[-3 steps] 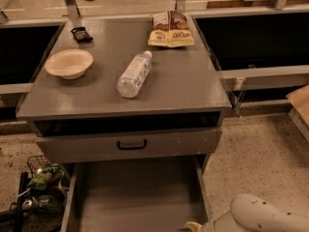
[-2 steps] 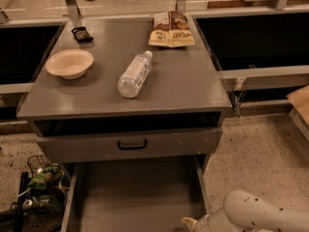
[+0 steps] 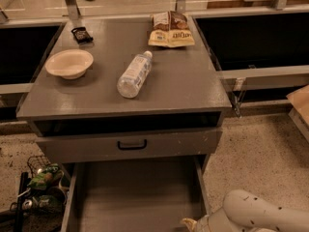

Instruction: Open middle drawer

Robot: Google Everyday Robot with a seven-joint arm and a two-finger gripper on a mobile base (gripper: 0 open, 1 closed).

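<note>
- My gripper sits at the bottom edge of the camera view, low and to the right of the cabinet, just beside the right wall of the pulled-out bottom drawer. Only a sliver of it shows, so I cannot tell how it is set or whether it holds anything.
- The white link of my arm lies along the floor side, which I judge keeps it clear of that open drawer.
- The middle drawer is the grey front directly under the dark slot below the tabletop. It looks shut or nearly so.
- Its small black loop handle sits at the centre, above and left of my gripper and well apart from it.
- I judge the next move must lift and reach over the open bottom drawer to hook that loop.
- On the tabletop rest a bowl, a water bottle lying on its side and a snack bag. A jerky pull might roll the bottle.
</note>
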